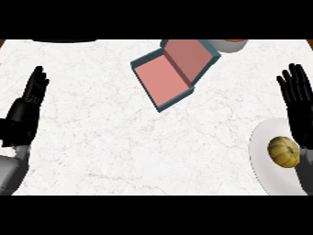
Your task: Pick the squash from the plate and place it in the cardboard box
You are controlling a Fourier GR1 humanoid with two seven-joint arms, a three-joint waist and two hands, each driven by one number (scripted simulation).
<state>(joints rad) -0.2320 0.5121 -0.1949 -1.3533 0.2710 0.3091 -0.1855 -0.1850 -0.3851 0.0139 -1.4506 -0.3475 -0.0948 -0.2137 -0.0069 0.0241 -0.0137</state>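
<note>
A small yellow-tan ribbed squash lies on a white plate at the lower right of the marble counter. My right hand stands open just right of and above the squash, fingers straight and pointing away from me, its forearm covering the plate's right side. The box sits at the top centre, tilted, with teal walls, a pink inside and its lid folded open. My left hand rests open at the left edge, fingers up, far from both.
A round white object with an orange top shows partly at the top edge, right of the box. A dark round shape peeks in at the top left. Wood shows past the counter's upper corners.
</note>
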